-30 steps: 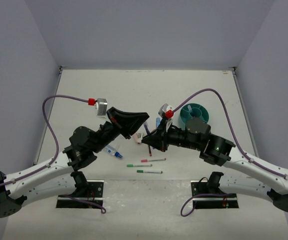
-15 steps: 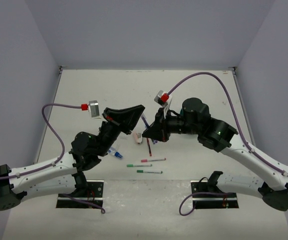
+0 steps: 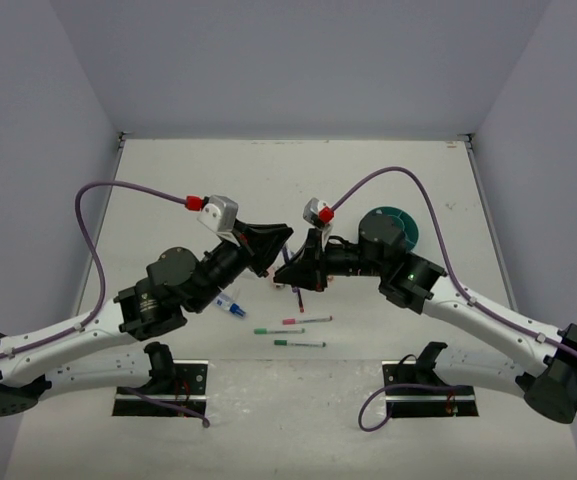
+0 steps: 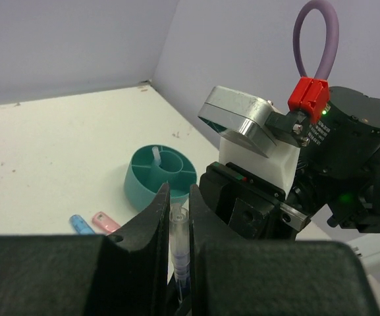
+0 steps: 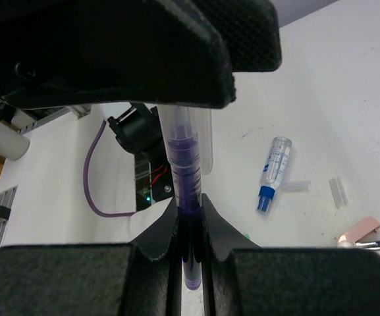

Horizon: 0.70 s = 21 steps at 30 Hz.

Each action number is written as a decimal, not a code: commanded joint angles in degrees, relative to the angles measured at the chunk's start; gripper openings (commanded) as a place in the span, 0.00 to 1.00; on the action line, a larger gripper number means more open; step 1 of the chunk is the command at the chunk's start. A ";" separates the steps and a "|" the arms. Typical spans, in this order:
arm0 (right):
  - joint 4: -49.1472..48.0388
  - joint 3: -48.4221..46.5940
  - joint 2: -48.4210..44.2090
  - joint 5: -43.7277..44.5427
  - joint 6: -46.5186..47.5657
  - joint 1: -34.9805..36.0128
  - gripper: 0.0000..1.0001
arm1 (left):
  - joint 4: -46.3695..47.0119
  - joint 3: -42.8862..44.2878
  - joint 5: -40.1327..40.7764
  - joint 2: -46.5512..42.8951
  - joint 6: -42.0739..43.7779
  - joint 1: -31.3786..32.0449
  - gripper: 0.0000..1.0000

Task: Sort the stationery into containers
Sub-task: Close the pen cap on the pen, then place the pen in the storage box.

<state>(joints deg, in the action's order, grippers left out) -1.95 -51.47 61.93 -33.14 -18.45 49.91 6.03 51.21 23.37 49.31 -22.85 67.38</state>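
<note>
Pen (image 5: 182, 153) in left hand (image 4: 178, 199), right hand (image 5: 190, 216)

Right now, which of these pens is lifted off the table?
The clear pen with purple ink, gripped by both the left claw and the right claw. The pink pen, the farther green pen and the nearer green pen lie flat on the table.

white arm links (image 3: 58, 345), blk joints (image 3: 160, 290), purple cables (image 3: 128, 187) w/ red connectors (image 3: 195, 203), green led (image 3: 409, 272)
</note>
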 commanded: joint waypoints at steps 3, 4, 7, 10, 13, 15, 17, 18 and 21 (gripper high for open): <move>-14.61 4.53 -0.72 3.46 -2.81 -2.39 0.16 | -7.69 4.70 -6.08 -1.11 2.72 3.02 0.00; -15.50 5.15 -1.16 3.29 -3.10 -2.44 0.25 | -7.51 5.07 -6.67 -0.82 2.71 3.02 0.00; -15.68 4.81 -1.79 2.69 -3.26 -2.45 0.34 | -7.07 4.92 -7.61 -0.03 2.29 3.04 0.00; -15.10 4.19 -2.12 2.68 -3.13 -2.36 0.37 | -5.12 3.99 -7.95 0.13 1.84 3.07 0.00; -14.47 3.60 -2.24 2.57 -2.78 -2.36 0.34 | -3.31 2.58 -7.91 -0.18 1.34 3.02 0.00; -14.31 3.67 -2.39 2.06 -2.44 -2.36 0.35 | -3.37 2.56 -7.56 0.03 1.42 3.07 0.00; -14.37 4.00 -2.51 1.91 -2.08 -2.38 0.42 | -3.88 2.85 -6.57 0.32 1.68 3.09 0.00; -14.54 4.23 -2.74 2.08 -1.96 -2.44 0.45 | -4.28 3.14 -6.00 0.49 1.74 3.03 0.00; -15.03 5.20 -3.36 2.23 -1.57 -2.36 0.53 | -5.90 4.70 -5.36 1.62 1.84 3.02 0.00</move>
<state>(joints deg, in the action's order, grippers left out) -12.83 -46.16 60.27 -33.62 -20.89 48.16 0.76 53.89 19.73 49.66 -20.49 69.55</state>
